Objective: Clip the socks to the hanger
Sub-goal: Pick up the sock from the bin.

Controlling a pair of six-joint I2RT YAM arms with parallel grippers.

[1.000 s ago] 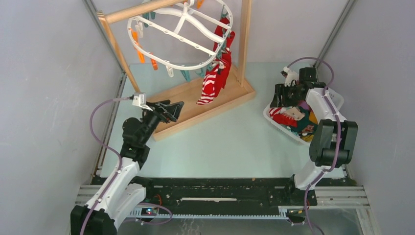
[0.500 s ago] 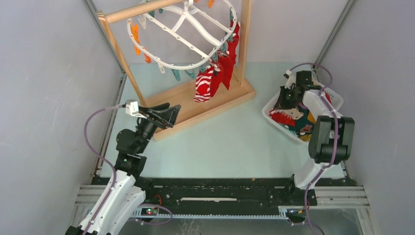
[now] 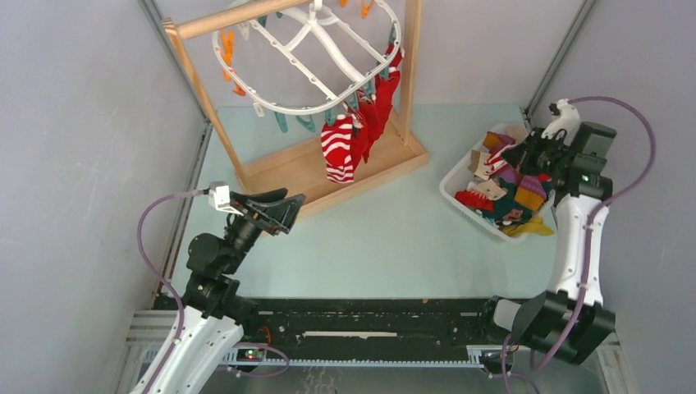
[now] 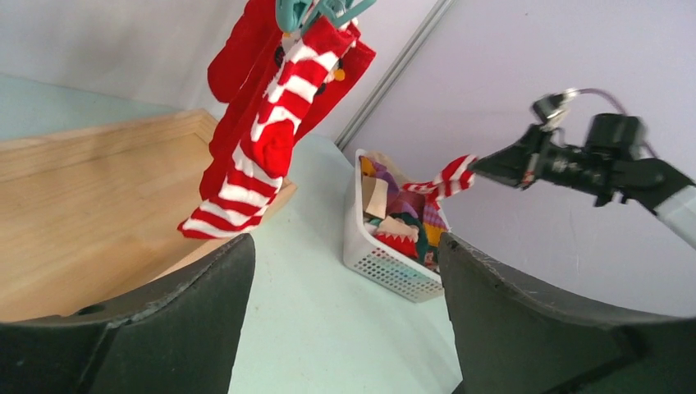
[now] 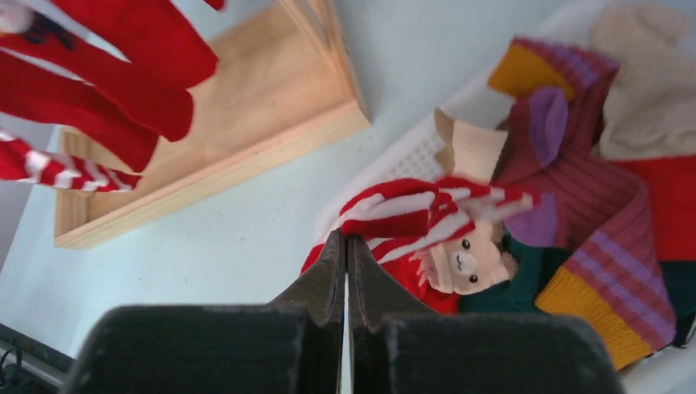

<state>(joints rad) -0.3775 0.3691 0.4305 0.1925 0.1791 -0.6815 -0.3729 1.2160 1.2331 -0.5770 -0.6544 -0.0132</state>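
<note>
The white hanger (image 3: 287, 109) hangs from the wooden stand, with a red-and-white striped sock (image 3: 336, 148) and red socks (image 3: 376, 111) clipped at its near right rim. My right gripper (image 5: 345, 240) is shut on another striped sock (image 5: 414, 211), held above the white basket (image 3: 456, 187). The left wrist view shows that sock (image 4: 447, 179) dangling from the shut tips. More socks (image 3: 517, 197) in purple, yellow, beige and teal lie in the basket. My left gripper (image 3: 283, 212) hovers open and holds nothing, near the stand's front left corner, pointing toward the basket.
The wooden stand's tray base (image 3: 361, 174) sits at the back middle, its posts (image 3: 408, 66) flanking the hanger. Orange and teal clothespins (image 3: 230, 57) dangle around the rim. Grey walls close in on both sides.
My right gripper shut on the striped sock in the basket and lifted it up and to the right. My left arm drew back toward its base. The hanger swung and turned.
</note>
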